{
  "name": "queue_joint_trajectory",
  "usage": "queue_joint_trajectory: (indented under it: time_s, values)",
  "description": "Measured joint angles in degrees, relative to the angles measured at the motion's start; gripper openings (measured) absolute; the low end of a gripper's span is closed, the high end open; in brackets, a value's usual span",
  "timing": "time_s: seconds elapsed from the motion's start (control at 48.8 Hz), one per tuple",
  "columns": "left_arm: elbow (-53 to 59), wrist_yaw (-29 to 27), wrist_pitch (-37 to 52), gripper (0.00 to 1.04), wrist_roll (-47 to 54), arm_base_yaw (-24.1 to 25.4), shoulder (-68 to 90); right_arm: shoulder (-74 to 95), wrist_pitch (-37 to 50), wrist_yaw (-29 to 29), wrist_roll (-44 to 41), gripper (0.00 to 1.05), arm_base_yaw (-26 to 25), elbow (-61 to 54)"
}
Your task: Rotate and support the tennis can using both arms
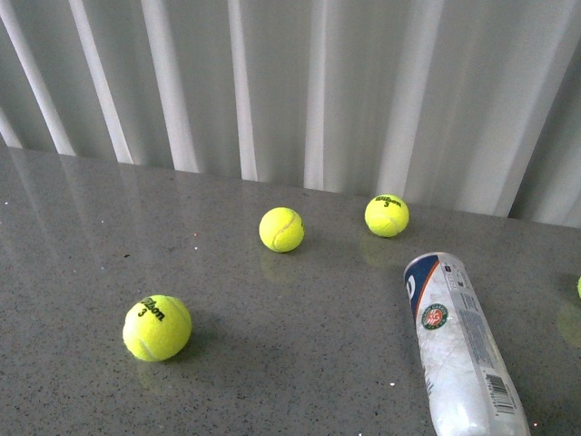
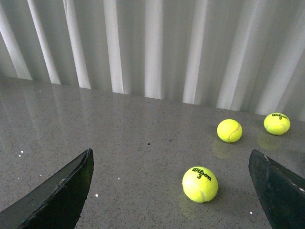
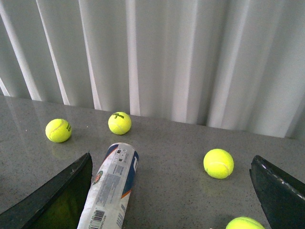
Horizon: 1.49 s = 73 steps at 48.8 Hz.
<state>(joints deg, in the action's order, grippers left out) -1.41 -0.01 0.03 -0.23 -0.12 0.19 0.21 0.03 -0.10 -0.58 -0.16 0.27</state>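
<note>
the clear plastic, white-labelled tennis can [image 1: 463, 350] lies flat on the grey table [image 1: 82, 236], right of centre; black left gripper [image 2: 170, 157] and right gripper [image 3: 171, 157] gape wide, empty, the right one seemingly poised to cradle it.

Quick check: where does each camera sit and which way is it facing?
Front: on the body between the arms, facing forward over the grey table to the white curtain; no arm shows; tennis can lying lower right.
Left wrist: on the left arm, facing the curtain; the open left gripper frames the near Wilson ball.
Right wrist: on the right arm, facing the curtain; the open right gripper frames the can.
Shared: front and right wrist both show the can; all three show the two far balls.
</note>
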Motion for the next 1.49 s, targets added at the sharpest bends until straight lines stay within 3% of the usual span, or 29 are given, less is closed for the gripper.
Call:
queue_joint_trajectory:
  time_s: [1.228, 1.269, 1.331, 1.372, 1.495]
  values:
    - [0.00, 0.00, 0.00, 0.98, 0.00, 0.00, 0.00, 0.00, 0.00, 0.00, 0.00, 0.98, 0.00, 0.00]
    - [0.00, 0.00, 0.00, 0.98, 0.02, 0.00, 0.00, 0.48, -1.09, 0.37, 1.51, 0.98, 0.24, 0.26]
    - [0.00, 0.00, 0.00, 0.98, 0.02, 0.00, 0.00, 5.73, -4.22, 4.68, 11.98, 0.98, 2.56, 2.93]
    - [0.00, 0.00, 0.00, 0.98, 0.02, 0.00, 0.00, 11.08, -0.63, 6.43, 17.33, 0.98, 3.91, 4.83]
    - [0.00, 0.00, 0.00, 0.98, 0.02, 0.00, 0.00, 23.85, 9.81, 4.94, 19.98, 0.98, 1.81, 10.47]
